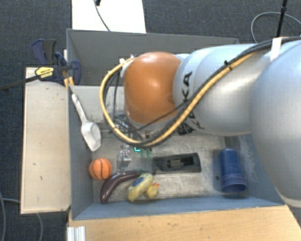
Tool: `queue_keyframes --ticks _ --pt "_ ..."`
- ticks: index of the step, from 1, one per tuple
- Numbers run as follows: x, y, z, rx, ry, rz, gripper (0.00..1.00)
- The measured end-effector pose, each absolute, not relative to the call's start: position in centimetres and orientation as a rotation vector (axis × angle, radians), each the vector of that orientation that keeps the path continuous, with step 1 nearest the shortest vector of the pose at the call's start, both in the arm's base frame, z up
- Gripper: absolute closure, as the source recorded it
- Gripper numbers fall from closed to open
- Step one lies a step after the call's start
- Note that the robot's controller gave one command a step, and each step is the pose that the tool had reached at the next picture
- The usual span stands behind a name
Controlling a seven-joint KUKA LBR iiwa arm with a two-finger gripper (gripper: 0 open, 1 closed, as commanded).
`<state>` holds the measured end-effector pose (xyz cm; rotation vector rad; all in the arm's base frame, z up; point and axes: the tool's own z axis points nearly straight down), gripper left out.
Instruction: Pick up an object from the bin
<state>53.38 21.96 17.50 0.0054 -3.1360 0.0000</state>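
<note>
Gripper (124, 160) sits low in the bin (155, 199), tucked under the arm's orange cover (150, 87) and a hanging cable loop (110, 117). Spread or pressed together: cannot tell, since the cover and shadow hide its working end. Nothing seen held.

Just below the gripper, toward the near wall, lies a dark purple aubergine-shaped toy (115, 182), curved and flat on the floor. It is close by, so I judge it the likeliest pick.

Neighbours:
- Orange ball (100, 168), just beside the gripper on the view's left and close to the purple toy; cannot tell if they touch.
- Yellow duck-like toy (143, 186), below and view-right of the gripper, against the purple toy's narrower end.
- Black block (176, 163), near on the view's right.
- White spoon (88, 127), above and view-left, lying along the wall.
- Blue cup (232, 170), well apart on the view's right.

Risks, as judgement:
- The purple toy is rounded and tapering. A grip off its middle could squeeze it out sideways or let it swing and drop.
- The spot is crowded. Closing here may nudge the ball, which rolls, or catch the duck along with the toy.
- The near wall leaves little room on that side, so the toy could jam against it.
- The cable loop hangs low near the spoon and might snag it.
</note>
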Motion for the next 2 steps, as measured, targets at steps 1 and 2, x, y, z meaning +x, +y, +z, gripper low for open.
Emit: queue_keyframes --ticks 1,2 --pt "53.6 21.9 17.9 -0.005 -3.144 -0.003 0.00" --pt "52.4 20.9 14.9 0.230 -3.143 -0.005 0.00"
